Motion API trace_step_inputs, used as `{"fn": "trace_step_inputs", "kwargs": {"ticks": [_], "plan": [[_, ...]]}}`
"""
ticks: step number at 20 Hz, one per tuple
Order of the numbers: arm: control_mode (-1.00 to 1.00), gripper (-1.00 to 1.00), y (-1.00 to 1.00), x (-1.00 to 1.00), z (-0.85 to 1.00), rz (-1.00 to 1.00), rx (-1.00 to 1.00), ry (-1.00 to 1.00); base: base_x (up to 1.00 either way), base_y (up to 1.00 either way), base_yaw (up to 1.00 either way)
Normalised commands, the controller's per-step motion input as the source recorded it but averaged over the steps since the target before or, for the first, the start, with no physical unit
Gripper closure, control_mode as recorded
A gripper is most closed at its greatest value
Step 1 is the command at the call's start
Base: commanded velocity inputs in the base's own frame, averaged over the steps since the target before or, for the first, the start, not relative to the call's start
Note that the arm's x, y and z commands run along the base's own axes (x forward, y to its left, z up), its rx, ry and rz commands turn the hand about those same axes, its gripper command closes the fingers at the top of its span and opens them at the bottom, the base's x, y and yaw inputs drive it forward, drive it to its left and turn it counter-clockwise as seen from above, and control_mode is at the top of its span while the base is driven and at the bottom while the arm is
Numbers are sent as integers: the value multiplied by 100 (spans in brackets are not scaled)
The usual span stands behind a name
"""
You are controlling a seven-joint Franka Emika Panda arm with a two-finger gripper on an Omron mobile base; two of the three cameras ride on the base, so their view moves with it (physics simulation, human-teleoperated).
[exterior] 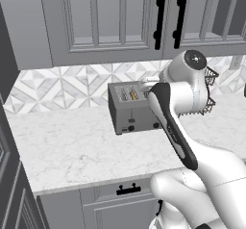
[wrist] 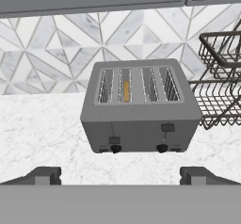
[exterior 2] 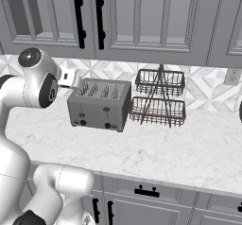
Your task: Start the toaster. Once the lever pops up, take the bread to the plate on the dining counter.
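In the left base view the toaster (exterior: 134, 107) sits on the worktop (exterior: 72, 146) by the tiled wall, and the white arm bends over it, likely waiting for its lowered left slider tab to pop up. In the right base view a wire rack (exterior 2: 158, 99) stands just beside the toaster. In the hand view the bread (wrist: 126, 90) stands in the toaster's second slot from the left, already toasting, while the fingers (wrist: 120, 176) are spread wide apart and hold nothing.

wire rack (exterior 2: 158, 98): two-tier, on worktop (exterior 2: 156, 148) | wall cabinets (exterior 2: 137, 16) above
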Motion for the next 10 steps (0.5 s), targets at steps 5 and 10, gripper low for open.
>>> {"fn": "trace_step_inputs", "kwargs": {"ticks": [5,10], "plan": [[-100,-100,0,0,0,0,0,0,0,0,0],[-100,-100,0,0,0,0,0,0,0,0,0]]}}
